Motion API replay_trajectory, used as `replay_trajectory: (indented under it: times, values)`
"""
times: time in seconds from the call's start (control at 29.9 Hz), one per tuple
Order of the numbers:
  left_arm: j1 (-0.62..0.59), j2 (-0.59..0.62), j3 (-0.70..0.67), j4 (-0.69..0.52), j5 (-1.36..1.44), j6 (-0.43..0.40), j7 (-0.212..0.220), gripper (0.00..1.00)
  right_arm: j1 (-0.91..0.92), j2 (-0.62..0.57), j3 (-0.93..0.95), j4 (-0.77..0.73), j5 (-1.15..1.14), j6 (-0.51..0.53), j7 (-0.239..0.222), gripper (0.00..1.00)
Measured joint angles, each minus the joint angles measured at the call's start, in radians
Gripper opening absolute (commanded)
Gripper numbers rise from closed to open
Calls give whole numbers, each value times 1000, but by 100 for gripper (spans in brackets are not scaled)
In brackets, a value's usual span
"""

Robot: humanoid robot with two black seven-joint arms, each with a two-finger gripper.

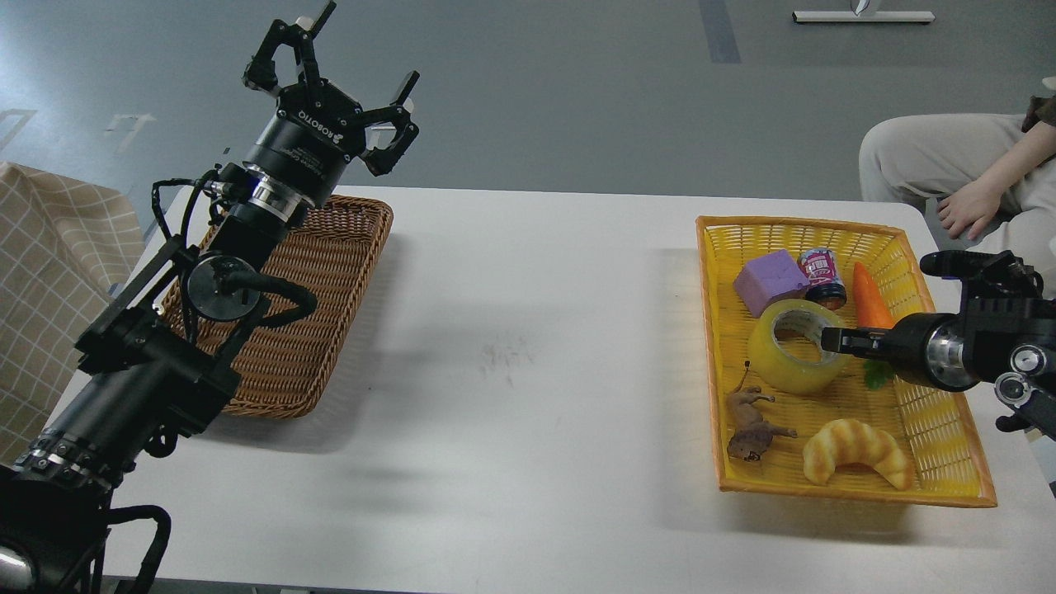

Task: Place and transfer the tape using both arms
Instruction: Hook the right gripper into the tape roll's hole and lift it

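The tape [774, 363], a yellowish translucent roll with a pale core, lies flat in the yellow basket [850, 493] at the right. My right gripper [835, 340] comes in from the right edge, and its dark tip is at the roll's right rim, over the edge of the core. Its fingers cannot be told apart. My left gripper [338, 74] is open and empty, raised high above the far end of the brown wicker basket [330, 272] at the left.
The yellow basket also holds a purple block [771, 282], a small can [823, 276], a carrot [870, 304], a croissant [858, 450] and a toy lion [751, 425]. A seated person [949, 157] is at the far right. A checked cloth [41, 272] is at the left.
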Motion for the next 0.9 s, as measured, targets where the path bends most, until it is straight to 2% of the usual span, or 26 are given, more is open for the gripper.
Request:
replay_trajectory:
  times: [0.07, 0.17, 0.2, 0.33, 0.4, 0.77, 0.9]
  values:
    - [0, 0, 0, 0, 0, 0, 0, 98, 0, 6, 0, -4, 1, 0, 0, 29]
    - [0, 1, 0, 0, 0, 0, 0, 98, 0, 8, -1, -6, 1, 0, 0, 26]
    - [0, 1, 0, 0, 0, 0, 0, 98, 0, 8, -1, -6, 1, 0, 0, 18]
    - [0, 2, 0, 0, 0, 0, 0, 98, 0, 8, -11, -7, 2, 0, 0, 11]
    - [0, 1, 0, 0, 0, 0, 0, 98, -1, 8, -13, -7, 4, -1, 0, 0]
    - [0, 0, 0, 0, 0, 0, 1, 98, 10, -22, -3, 16, 17, 0, 0, 0]
    - [0, 0, -1, 0, 0, 0, 1, 98, 14, -72, 25, 88, 18, 0, 0, 0]
